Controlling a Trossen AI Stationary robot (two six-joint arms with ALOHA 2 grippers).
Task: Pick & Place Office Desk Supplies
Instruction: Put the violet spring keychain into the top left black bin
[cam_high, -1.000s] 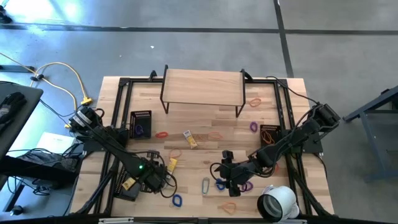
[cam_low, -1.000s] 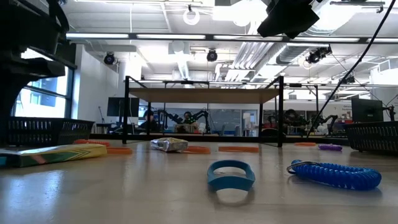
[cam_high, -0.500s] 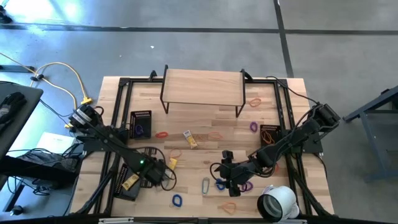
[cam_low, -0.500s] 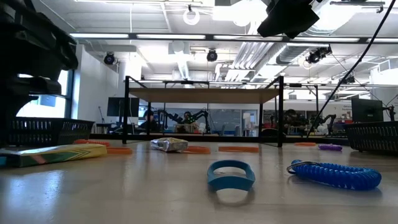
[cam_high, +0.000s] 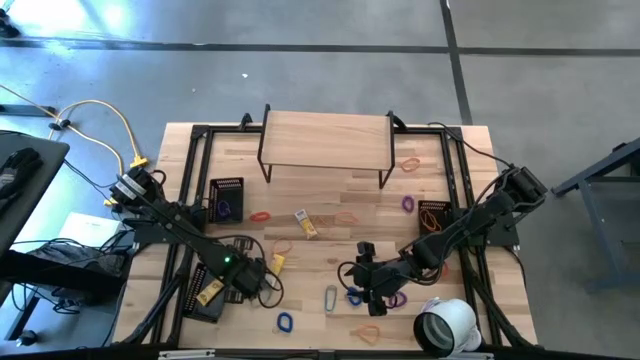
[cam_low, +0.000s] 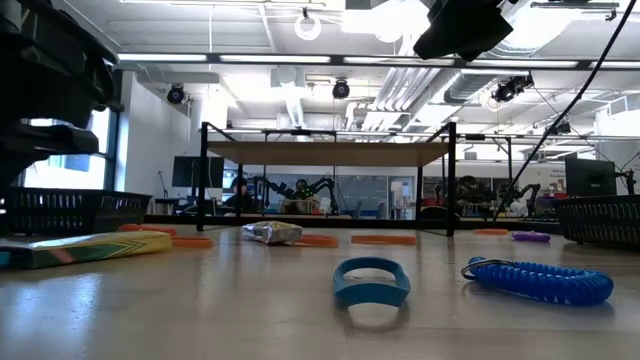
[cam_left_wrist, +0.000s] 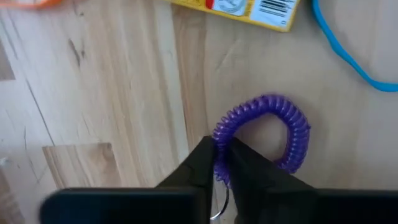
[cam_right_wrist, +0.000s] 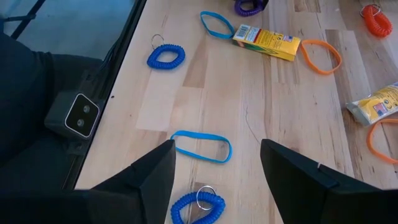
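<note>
Left hand (cam_left_wrist: 222, 163) pinched on purple coil loop (cam_left_wrist: 273, 124); yellow packet (cam_left_wrist: 249, 11) just beyond. Right hand (cam_right_wrist: 214, 165) wide, above blue band (cam_right_wrist: 201, 147).

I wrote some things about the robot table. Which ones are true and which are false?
1. The left gripper is pinching a purple coil loop. True.
2. The right gripper is squeezed shut on a pencil. False: its fingers stand apart with nothing between them.
3. A flat blue band lies on the table just ahead of the right gripper. True.
4. The big white tape roll sits on top of the wooden shelf. False: it stands on the table near the front edge, by the right arm.
5. A yellow packet lies near the purple coil loop. True.
</note>
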